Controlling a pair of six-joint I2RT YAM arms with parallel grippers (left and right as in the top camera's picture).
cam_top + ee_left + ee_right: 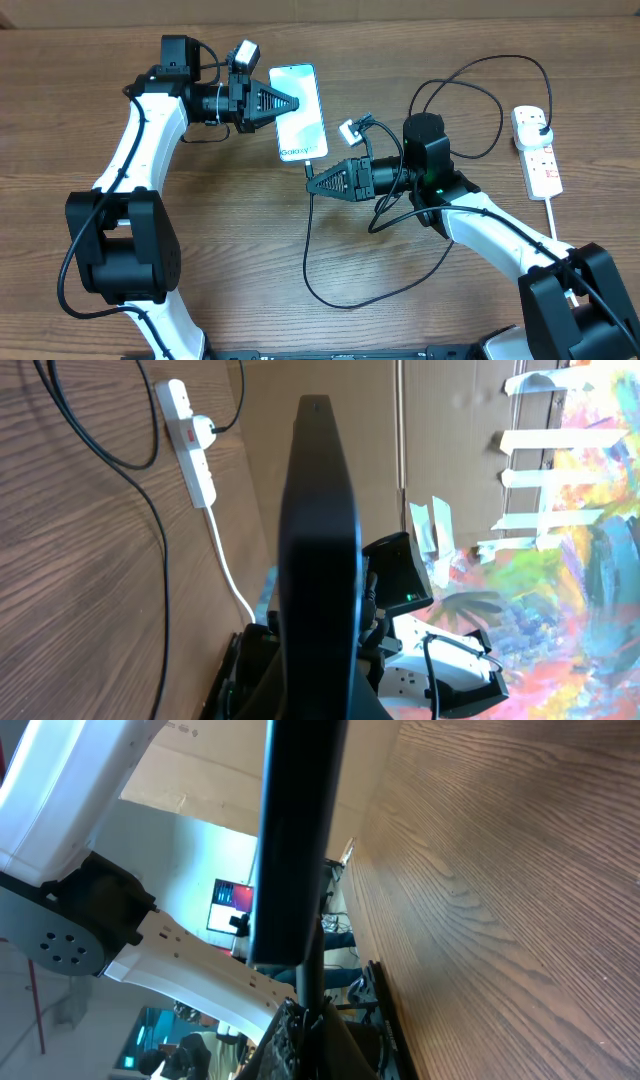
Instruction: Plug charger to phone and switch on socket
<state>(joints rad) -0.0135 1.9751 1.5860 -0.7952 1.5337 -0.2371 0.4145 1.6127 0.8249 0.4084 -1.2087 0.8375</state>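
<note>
Overhead: left end effector (pixel 298 104) clamps phone (pixel 305 135) — right end effector (pixel 309 186) pinches charger (pixel 306 245).

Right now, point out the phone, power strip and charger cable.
phone (pixel 306 122): overhead view, middle of the lit screen.
power strip (pixel 544 168): overhead view, white body below the plugged outlet.
charger cable (pixel 304 265): overhead view, lower slack loop.
</note>
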